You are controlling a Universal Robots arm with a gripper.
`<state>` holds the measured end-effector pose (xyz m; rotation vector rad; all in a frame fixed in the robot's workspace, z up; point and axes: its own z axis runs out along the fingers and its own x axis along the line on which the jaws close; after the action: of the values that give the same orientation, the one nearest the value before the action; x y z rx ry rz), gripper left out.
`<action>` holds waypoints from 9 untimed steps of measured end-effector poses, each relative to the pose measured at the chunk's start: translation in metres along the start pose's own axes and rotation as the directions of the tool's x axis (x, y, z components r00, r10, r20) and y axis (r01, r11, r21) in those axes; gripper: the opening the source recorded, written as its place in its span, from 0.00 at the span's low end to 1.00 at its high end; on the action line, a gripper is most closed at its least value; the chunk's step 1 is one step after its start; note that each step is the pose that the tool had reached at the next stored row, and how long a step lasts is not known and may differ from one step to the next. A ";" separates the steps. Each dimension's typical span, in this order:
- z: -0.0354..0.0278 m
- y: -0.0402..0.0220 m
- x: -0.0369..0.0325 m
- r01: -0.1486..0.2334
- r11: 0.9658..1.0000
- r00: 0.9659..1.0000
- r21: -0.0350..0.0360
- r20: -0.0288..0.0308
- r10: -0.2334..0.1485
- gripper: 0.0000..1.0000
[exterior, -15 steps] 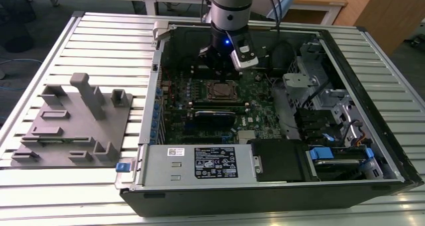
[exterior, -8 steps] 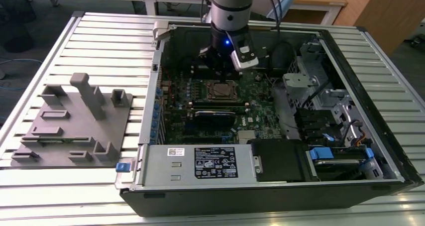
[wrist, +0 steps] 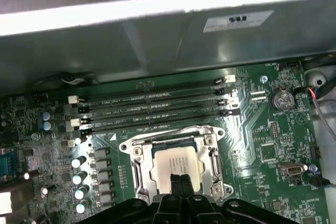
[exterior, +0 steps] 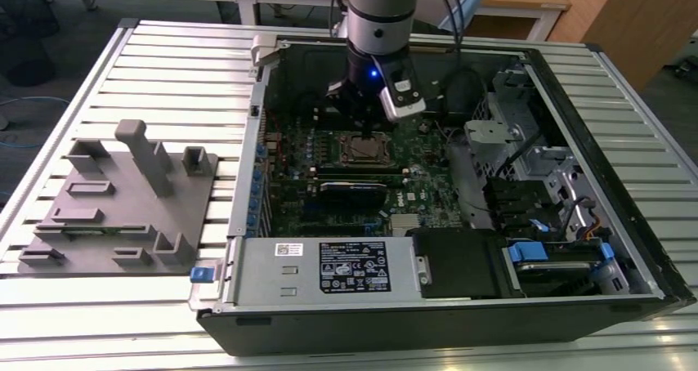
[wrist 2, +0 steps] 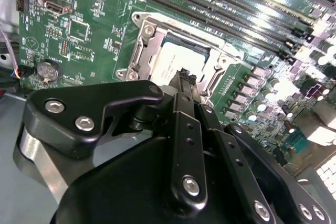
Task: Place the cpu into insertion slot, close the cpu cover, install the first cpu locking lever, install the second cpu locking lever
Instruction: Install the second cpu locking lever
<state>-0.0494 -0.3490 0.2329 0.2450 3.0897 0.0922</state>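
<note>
A desk (exterior: 163, 56) with a ribbed, silvery slatted top carries two things. An open black computer case (exterior: 436, 322) lies on its side toward the exterior view's right, its green motherboard (exterior: 294, 199) exposed inside. Just beside it, toward the exterior view's left, rests a grey fixture tray (exterior: 109, 216) with upright posts and raised blocks.
</note>
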 end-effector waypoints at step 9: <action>-0.0003 -0.0067 -0.0011 0.000 1.000 1.000 0.000 0.000 0.000 0.11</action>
<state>-0.0494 -0.3558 0.2329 0.2453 3.0896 0.0923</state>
